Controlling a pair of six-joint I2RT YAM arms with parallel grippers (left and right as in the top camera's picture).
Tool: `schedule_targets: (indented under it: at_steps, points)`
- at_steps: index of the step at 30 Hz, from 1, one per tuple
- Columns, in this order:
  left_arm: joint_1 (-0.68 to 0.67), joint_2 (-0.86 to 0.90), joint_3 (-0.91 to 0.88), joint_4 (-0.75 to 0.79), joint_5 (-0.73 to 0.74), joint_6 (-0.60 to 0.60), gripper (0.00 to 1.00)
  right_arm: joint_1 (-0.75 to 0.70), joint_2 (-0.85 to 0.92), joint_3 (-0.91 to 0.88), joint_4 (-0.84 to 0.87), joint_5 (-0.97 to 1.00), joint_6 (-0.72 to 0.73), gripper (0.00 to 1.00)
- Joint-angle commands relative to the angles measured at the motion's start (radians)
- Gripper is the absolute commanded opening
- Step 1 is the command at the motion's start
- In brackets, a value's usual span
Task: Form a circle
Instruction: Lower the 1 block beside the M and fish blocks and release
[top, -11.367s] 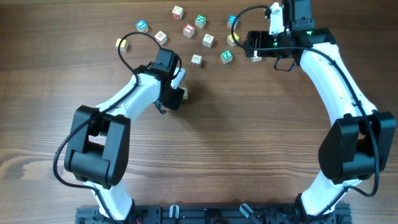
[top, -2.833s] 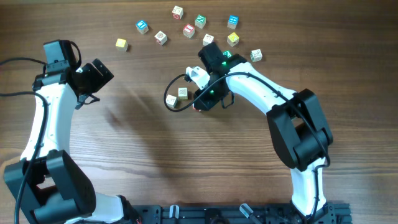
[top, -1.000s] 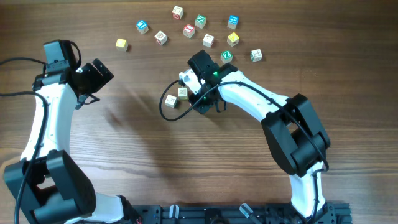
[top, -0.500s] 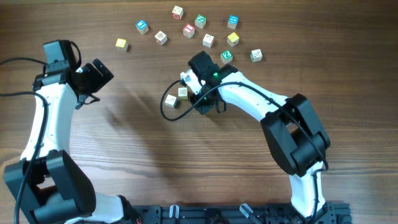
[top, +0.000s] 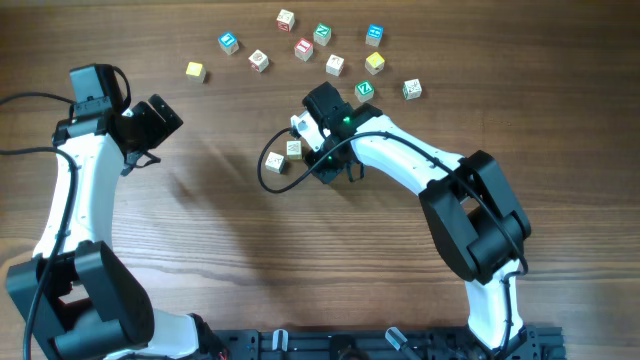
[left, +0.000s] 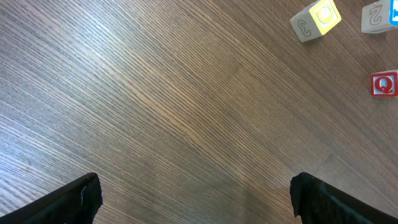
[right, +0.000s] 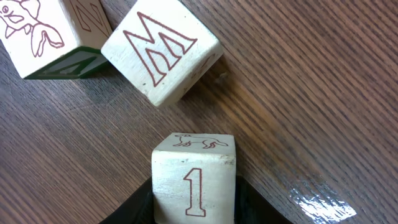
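1 cube (right: 193, 183) gripped in right end effector (right: 193, 204), M cube (right: 160, 48) nearby

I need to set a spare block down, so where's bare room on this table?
Widest bare wood: between the left arm and right arm, on the base side of the two cream cubes. Crowded: the far-edge scatter of cubes and around the numbered cube in the right jaws.
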Motion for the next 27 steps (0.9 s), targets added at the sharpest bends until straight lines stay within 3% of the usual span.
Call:
schedule_targets:
  at_steps: [1, 3, 20, 27]
  points:
    - [0.002, 0.004, -0.005, 0.000, 0.001, -0.016, 1.00, 0.002, 0.011, 0.003, 0.004, 0.010, 0.013, 0.37]
    - [0.002, 0.004, -0.005, 0.000, 0.001, -0.016, 1.00, 0.002, 0.011, 0.014, 0.004, -0.006, 0.014, 0.33]
    - [0.002, 0.004, -0.005, 0.000, 0.001, -0.016, 1.00, 0.061, 0.010, 0.014, 0.008, 0.061, 0.036, 0.35]
    - [0.002, 0.004, -0.005, 0.000, 0.001, -0.016, 1.00, 0.057, 0.011, 0.013, 0.038, 0.129, -0.107, 0.35]
